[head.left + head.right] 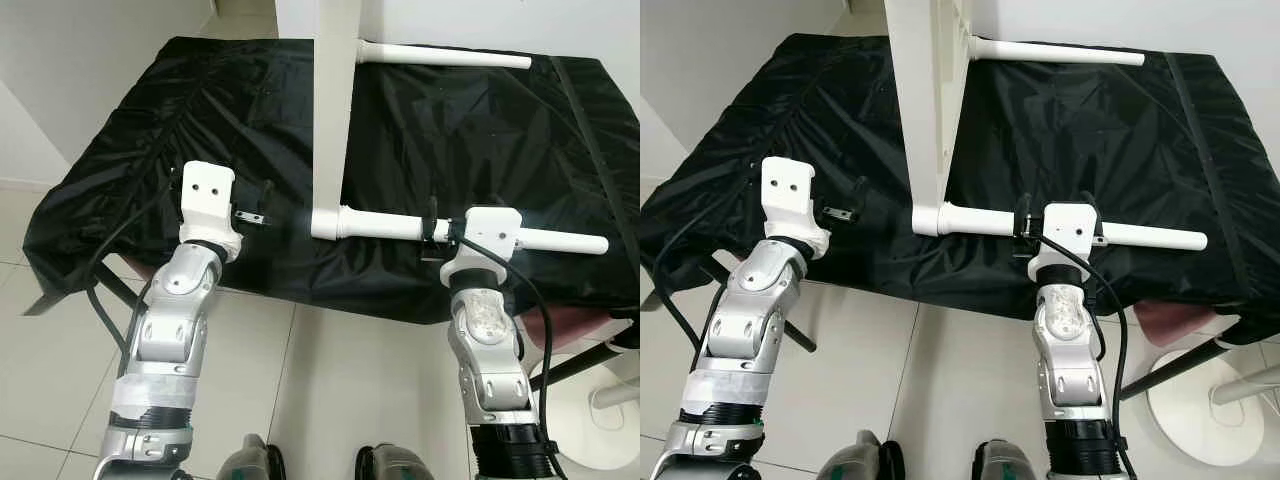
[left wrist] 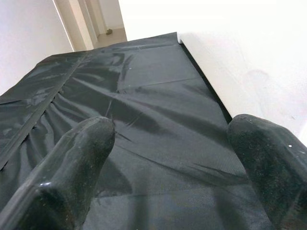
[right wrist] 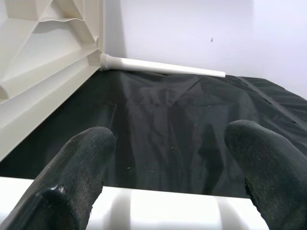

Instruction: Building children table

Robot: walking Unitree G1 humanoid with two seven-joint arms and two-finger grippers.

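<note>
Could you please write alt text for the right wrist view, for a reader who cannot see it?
The right gripper hangs with its two black fingers open over a white table leg lying on a black cloth. Beyond, a second white leg juts from the corner of the white tabletop standing on edge against a white wall.

- Both eye views look from the head, forward and down, sharing the black-covered bench [image 1: 200, 110] and a white table leg [image 1: 1140, 236].
- Each wrist view looks low and close across the cover, between its own pincer's fingers.
</note>
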